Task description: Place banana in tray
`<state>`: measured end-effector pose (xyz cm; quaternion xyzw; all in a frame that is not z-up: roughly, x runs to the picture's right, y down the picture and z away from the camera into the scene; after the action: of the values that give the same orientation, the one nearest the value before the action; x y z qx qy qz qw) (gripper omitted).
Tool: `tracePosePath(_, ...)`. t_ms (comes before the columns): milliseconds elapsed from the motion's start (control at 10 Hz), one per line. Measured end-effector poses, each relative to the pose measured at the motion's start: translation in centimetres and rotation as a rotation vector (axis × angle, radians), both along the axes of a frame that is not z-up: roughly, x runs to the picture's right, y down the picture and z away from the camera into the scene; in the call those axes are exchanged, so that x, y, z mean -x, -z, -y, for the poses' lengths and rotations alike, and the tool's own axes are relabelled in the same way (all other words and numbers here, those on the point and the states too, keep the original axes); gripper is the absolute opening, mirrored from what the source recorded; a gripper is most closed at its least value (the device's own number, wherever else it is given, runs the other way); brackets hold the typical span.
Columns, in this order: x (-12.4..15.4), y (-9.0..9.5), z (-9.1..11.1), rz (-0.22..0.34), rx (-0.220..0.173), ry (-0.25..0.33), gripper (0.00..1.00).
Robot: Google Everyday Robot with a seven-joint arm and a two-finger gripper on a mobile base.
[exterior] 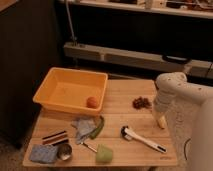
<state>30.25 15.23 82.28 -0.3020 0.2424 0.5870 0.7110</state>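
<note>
Camera view: looking down on a light wooden slatted table [120, 107] standing before a dark shelf unit.

Sitting at the far left of the table: a yellow rectangular plastic tray [70, 90], holding a small orange round fruit [92, 102] in its near right corner.

Reaching down at the right edge: a white robot arm [172, 90], with the gripper [161, 117] hanging low over the table's right side. Showing pale yellow right at the gripper's tip: the banana [161, 121], at or just above the table surface, well apart from the tray. Cannot tell how far the fingers are spread or whether gripping the banana.

Lying just left of the arm: a dark red bunch of grapes [141, 102].

Lying near the middle: a crumpled grey cloth [84, 127] touching a green curved vegetable [97, 127]. Resting nearer, right of centre: a white-handled brush with black head [141, 139].

Sitting along the near edge: a light green cup [104, 153], a blue sponge [43, 153], a small metal can [64, 151], and a dark striped bar [54, 137] just beyond them.
</note>
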Motion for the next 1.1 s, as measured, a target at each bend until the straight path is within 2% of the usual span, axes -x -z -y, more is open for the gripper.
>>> tracePosePath(500, -1.9, -1.1, 0.5, -0.012, -0.04, 0.026, 0.8)
tracePosePath(800, -3.9, -1.0, -0.1, -0.033, -0.038, 0.006, 0.8)
tracePosePath(1100, -3.6, -1.5, -0.7, -0.023, -0.035, -0.005, 0.8)
